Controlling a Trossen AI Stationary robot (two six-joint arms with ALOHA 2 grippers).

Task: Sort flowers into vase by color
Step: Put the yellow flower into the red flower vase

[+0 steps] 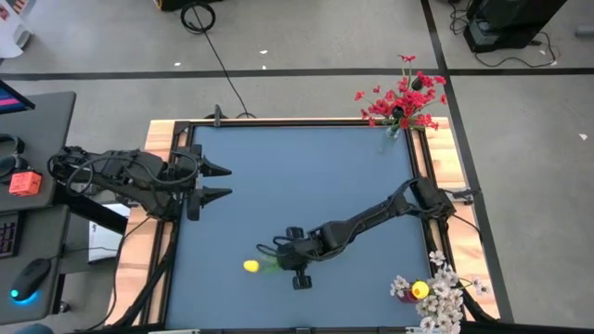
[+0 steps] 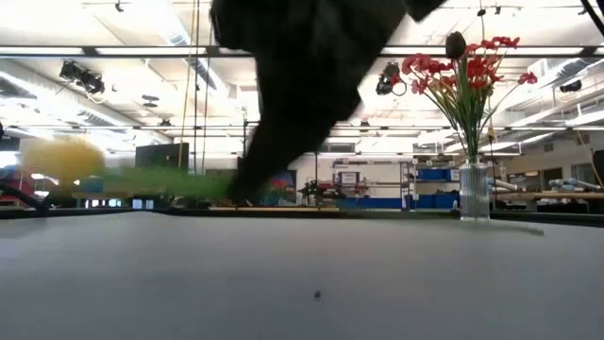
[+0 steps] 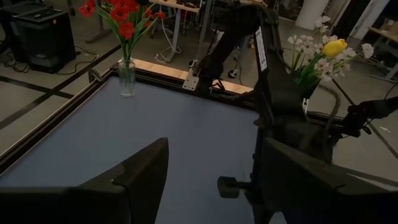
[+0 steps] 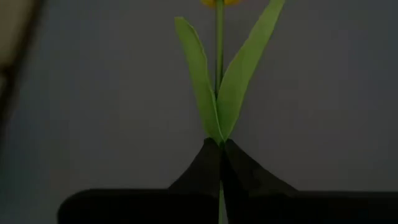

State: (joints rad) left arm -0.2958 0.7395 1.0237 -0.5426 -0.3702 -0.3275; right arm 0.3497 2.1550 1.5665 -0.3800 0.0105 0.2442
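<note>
Seen from above, a dark blue surface (image 1: 297, 176) framed in wood holds two robot arms. The right arm reaches diagonally from the right edge toward the near middle, and its right pincer (image 1: 278, 256) sits low over the surface, pinching the green stem of a yellow tulip (image 1: 251, 266) whose head points toward the left side. The right wrist view shows what the overhead cannot: the two dark fingers pressed together around the thin stem (image 4: 219, 134), with two long green leaves (image 4: 198, 74) fanning out just beyond the fingertips and only the bottom edge of the yellow head in sight.

The low view, level with the surface, shows the tulip (image 2: 61, 161) as a blurred yellow shape with its green stem running sideways to the dark mass of the arm; whether it touches the surface cannot be told there.

The left arm waits at the left edge, its left pincer (image 1: 213, 182) spread wide, the two fingers well apart.

A glass vase of red flowers (image 1: 404, 97) stands at the far right corner. A second vase at the near right corner holds whitish-pink blossoms (image 1: 445, 292) and another yellow tulip head (image 1: 420, 291); the left wrist view shows that bunch (image 3: 323, 53) behind the right arm, and the red flowers (image 3: 124, 15) upright in their clear vase (image 3: 127, 78).
</note>
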